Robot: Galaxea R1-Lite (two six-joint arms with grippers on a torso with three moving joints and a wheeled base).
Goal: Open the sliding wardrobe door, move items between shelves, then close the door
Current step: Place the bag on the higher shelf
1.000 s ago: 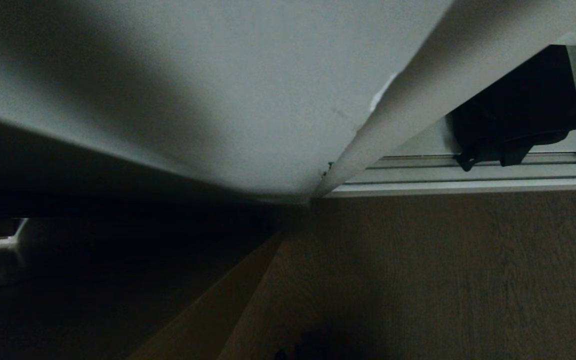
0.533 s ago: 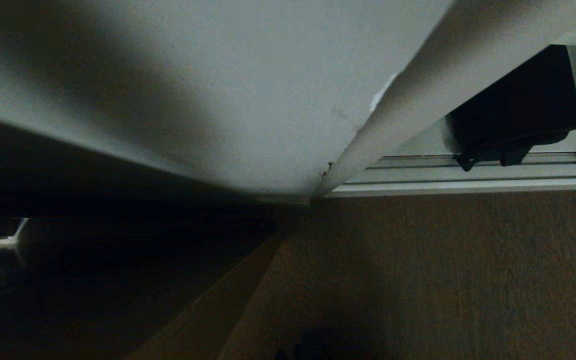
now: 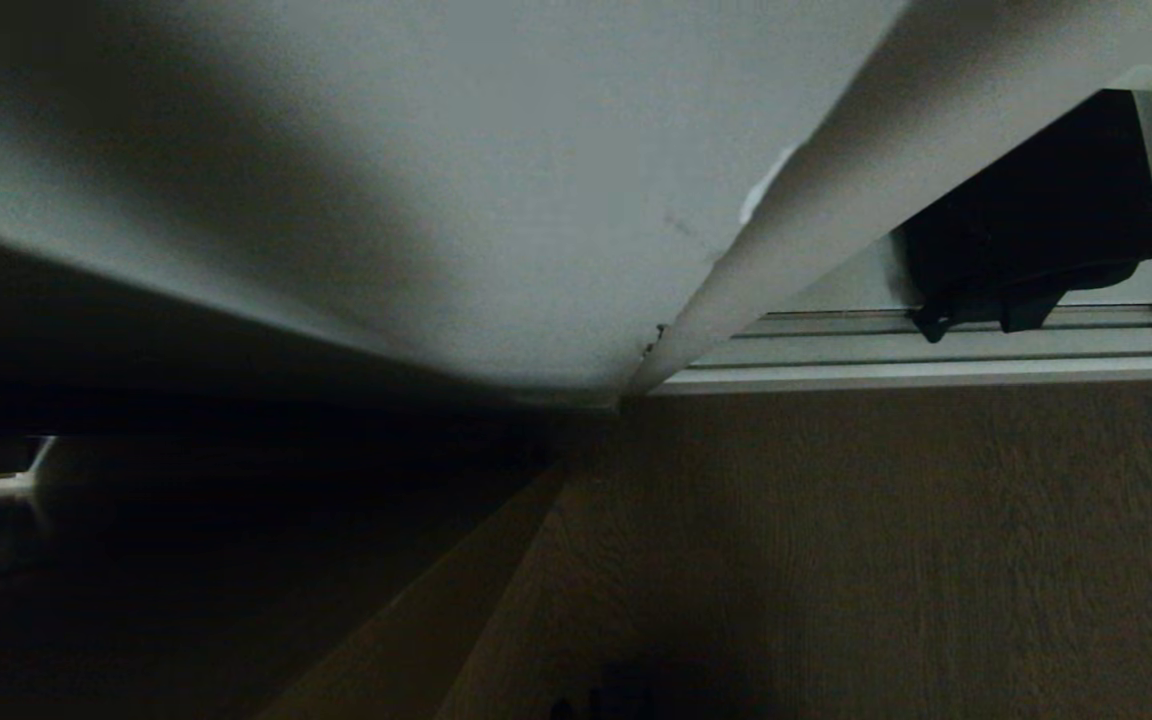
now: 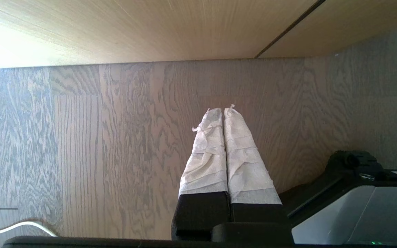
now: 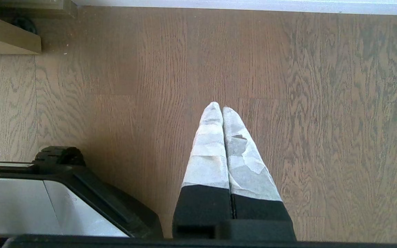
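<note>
Left gripper (image 4: 223,109) and right gripper (image 5: 218,106) closed, empty, above wood floor (image 5: 322,103); black bundle (image 3: 1036,220) near door track (image 3: 936,350)

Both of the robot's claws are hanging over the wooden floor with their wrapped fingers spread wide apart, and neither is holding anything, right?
Not quite. Both hang empty over the wooden floor, but the fingers are pressed together, not spread. The left wrist view shows the left gripper shut, and the right wrist view shows the right gripper shut.

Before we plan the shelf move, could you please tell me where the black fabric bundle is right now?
In the head view, the black fabric bundle sits at the upper right, inside the white wardrobe compartment, its straps hanging over the sliding-door track.
</note>
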